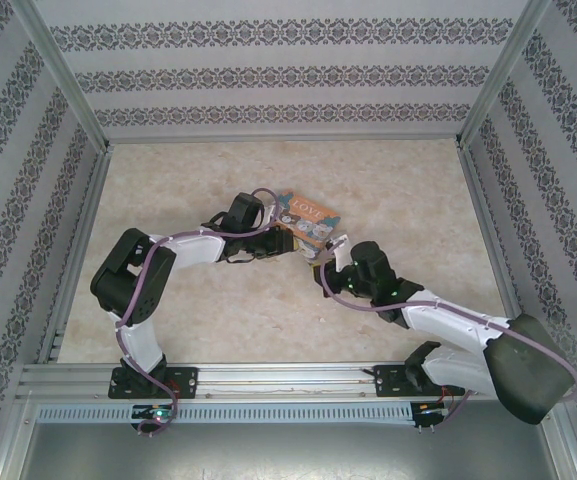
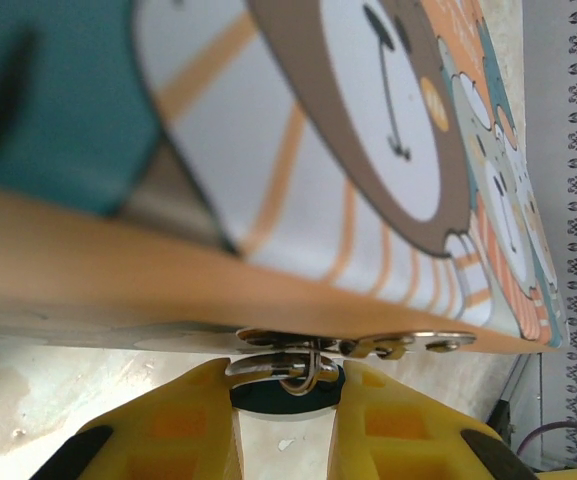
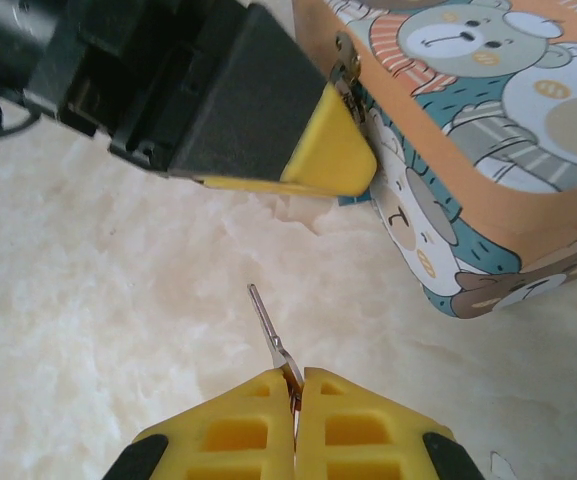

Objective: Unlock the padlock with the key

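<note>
The orange tin (image 2: 298,180) with cartoon animals looms close in the left wrist view. Under its metal hasp (image 2: 368,345) hangs the padlock (image 2: 268,397), a small teal body on a thin silvery shackle. My left gripper (image 2: 286,402) is shut on the padlock body, one yellow finger on each side. From the right wrist view, my right gripper (image 3: 296,378) is shut on the key (image 3: 268,325). Its thin silver shaft points up and left, a short way in front of the left gripper's yellow finger (image 3: 330,155) and apart from it. Both grippers, left gripper (image 1: 286,243) and right gripper (image 1: 328,262), meet at the tin (image 1: 306,220).
The tin (image 3: 488,150) lies on the pale marble-patterned table (image 1: 398,190), near its middle. Patterned walls and aluminium rails (image 1: 268,378) fence the table on all sides. The left arm's black wrist body (image 3: 118,70) sits just left of the hasp.
</note>
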Action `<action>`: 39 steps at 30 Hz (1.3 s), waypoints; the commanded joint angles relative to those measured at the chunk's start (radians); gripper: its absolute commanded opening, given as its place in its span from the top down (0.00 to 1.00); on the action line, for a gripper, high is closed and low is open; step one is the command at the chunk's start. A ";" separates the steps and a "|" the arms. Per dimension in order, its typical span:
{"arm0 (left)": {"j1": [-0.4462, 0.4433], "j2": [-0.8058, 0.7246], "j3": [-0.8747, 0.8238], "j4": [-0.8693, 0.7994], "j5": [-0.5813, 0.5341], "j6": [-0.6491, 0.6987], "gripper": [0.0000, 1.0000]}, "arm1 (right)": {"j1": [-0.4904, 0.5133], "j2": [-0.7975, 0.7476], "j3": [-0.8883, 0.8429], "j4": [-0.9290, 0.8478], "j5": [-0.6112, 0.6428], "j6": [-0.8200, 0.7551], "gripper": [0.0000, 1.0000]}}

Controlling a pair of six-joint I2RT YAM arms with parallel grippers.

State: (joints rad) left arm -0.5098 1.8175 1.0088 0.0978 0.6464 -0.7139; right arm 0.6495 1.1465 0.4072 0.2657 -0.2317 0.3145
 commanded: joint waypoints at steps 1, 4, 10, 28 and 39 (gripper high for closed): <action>-0.013 -0.046 0.034 -0.007 0.043 -0.052 0.94 | 0.037 0.042 -0.006 0.023 0.109 -0.069 1.00; -0.013 -0.047 0.032 0.010 0.061 -0.082 0.94 | 0.064 0.088 0.004 0.049 0.153 -0.087 1.00; -0.012 -0.046 0.030 0.029 0.076 -0.119 0.94 | 0.085 0.164 0.003 0.141 0.202 -0.106 1.00; -0.013 -0.037 0.018 0.063 0.085 -0.160 0.95 | 0.086 0.278 0.027 0.266 0.273 -0.128 1.00; -0.014 -0.037 0.018 0.061 0.088 -0.158 0.95 | 0.085 0.301 0.058 0.279 0.282 -0.145 1.00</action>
State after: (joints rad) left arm -0.5098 1.8107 1.0088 0.1165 0.7002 -0.8547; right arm 0.7246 1.4334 0.4397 0.5163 0.0303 0.1902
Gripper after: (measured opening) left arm 0.197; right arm 0.047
